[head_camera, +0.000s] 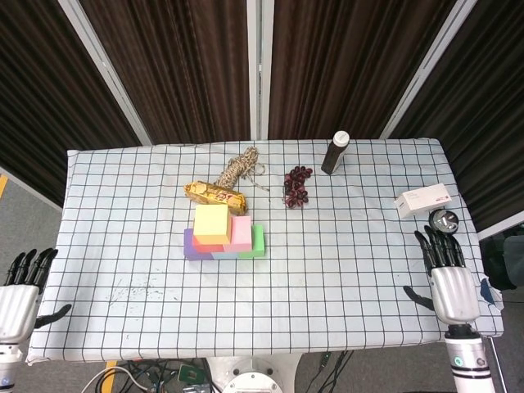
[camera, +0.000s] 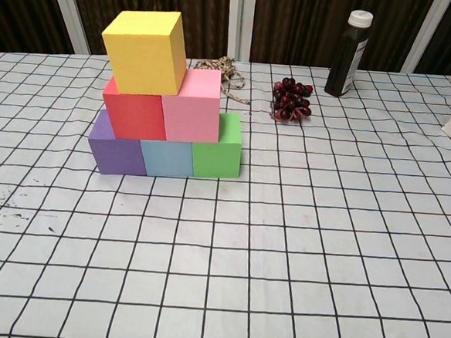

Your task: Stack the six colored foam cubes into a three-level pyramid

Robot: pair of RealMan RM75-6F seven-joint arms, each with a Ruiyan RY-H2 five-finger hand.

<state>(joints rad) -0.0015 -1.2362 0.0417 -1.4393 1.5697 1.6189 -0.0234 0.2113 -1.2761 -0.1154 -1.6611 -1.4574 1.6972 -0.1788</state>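
Well apart: pyramid (head_camera: 224,232), right hand (head_camera: 448,281).

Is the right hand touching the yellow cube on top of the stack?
Apart. The head view shows the right hand at the table's right edge, far from the yellow cube, with bare checked cloth between them.

text: none legible | white box (head_camera: 422,201) right of dark bottle (camera: 347,53): faint marks, unreadable | bottle: no readable label | gold packet (head_camera: 214,194) left of bottle: print too small
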